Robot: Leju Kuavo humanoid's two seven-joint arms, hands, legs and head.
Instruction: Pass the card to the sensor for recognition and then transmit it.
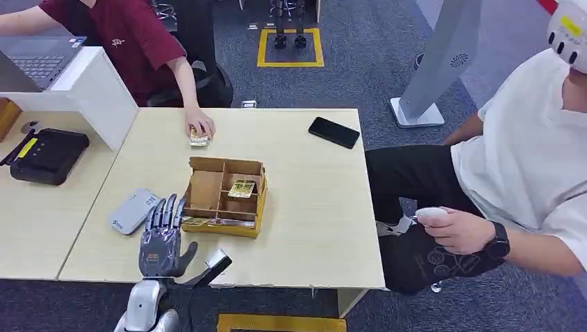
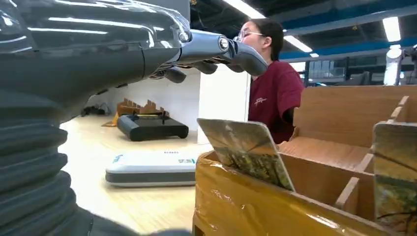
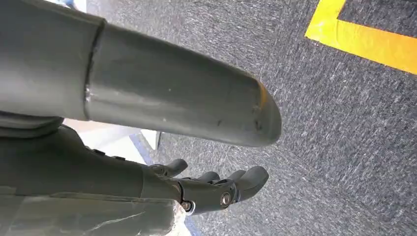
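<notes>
A picture card [image 1: 197, 221] leans in the front slot of the divided cardboard box [image 1: 208, 166] at mid-table; a second card [image 1: 242, 188] lies in an inner compartment. My left hand [image 1: 163, 238] hovers flat with fingers spread just left of the box's front corner, holding nothing. In the left wrist view the hand [image 2: 98, 54] stretches above the leaning card [image 2: 246, 150], apart from it, and another card [image 2: 396, 177] stands in the box [image 2: 255, 211]. The flat white-grey sensor [image 1: 133, 211] [image 2: 152, 167] lies left of the box. My right hand [image 3: 123, 177] hangs over the carpet, holding nothing.
A person in red rests a hand on a small card stack [image 1: 199, 133] at the table's far edge. A black phone [image 1: 334, 132] lies far right, a black device [image 1: 48, 155] on the left table. A seated person in white holds a small white object [image 1: 432, 214] on the right.
</notes>
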